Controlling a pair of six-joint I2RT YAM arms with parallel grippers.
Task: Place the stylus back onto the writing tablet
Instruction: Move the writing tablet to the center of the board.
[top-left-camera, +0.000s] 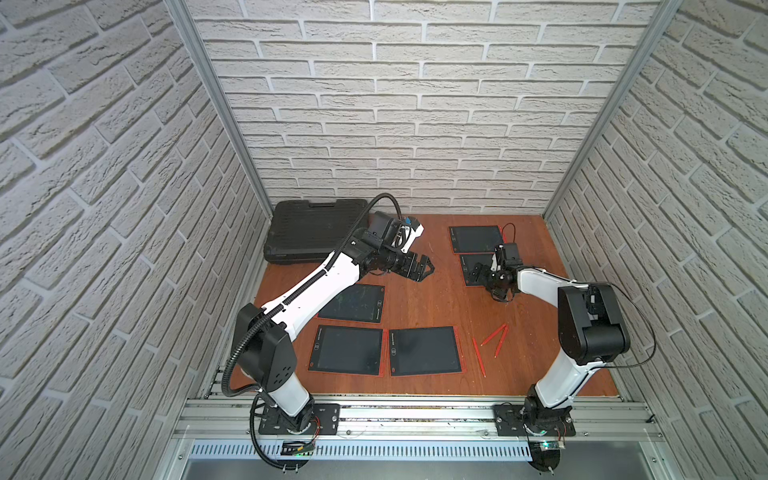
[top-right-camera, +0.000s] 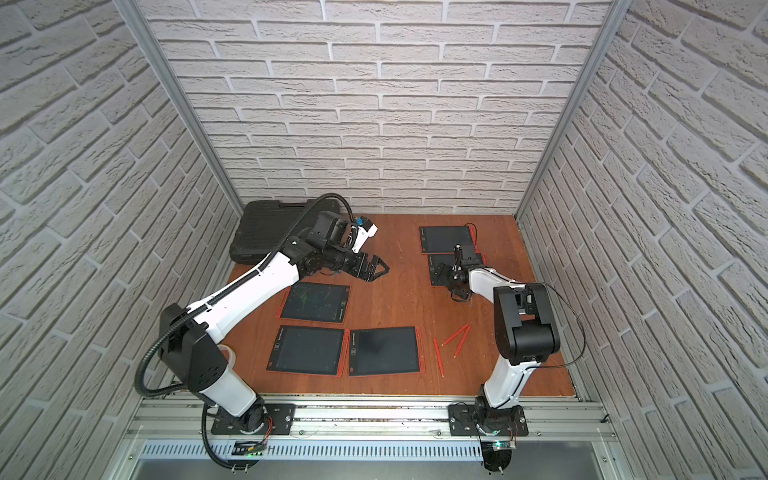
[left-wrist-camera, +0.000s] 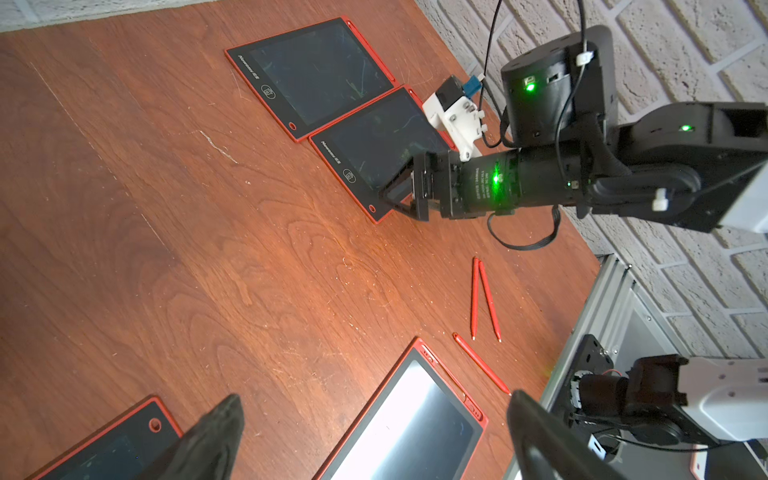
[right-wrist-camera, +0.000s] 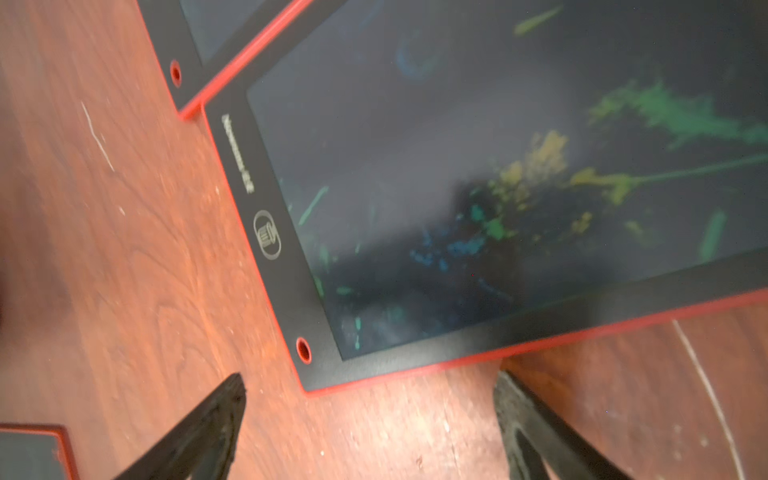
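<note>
Styluses (top-left-camera: 479, 357), three of them and all red, are found loose on the wooden table (top-left-camera: 436, 299); none is gripped and none is laid on a tablet. A pair (left-wrist-camera: 474, 299) is set in a narrow V, touching or almost touching at one end, with the third just beside it. All three lie well apart from the right gripper (right-wrist-camera: 365, 390), behind its fingers on the side of that arm's base, and well to the right of the left gripper (top-left-camera: 428, 270).

The right fingers (right-wrist-camera: 224, 407) are spread wide with nothing clasped. The near corner of a scribbled writing tablet (right-wrist-camera: 457, 166) is straddled by them, low over the wood. This posture is judged to be a pass over the tablet on the way to the styluses rather than a pick, since no stylus is within reach there. A second tablet (top-left-camera: 476, 239) is laid edge to edge with it, beyond the fingertips.

The left fingers (left-wrist-camera: 220, 432) are opened fully and are empty, held above bare wood. Three further tablets (top-left-camera: 347, 349) are laid below and behind them, toward the left arm's base. That arm is probably parked clear so that the styluses are left to the right arm. A black case (top-left-camera: 311, 232) is stowed in the far corner, off to the side of the left fingers.
</note>
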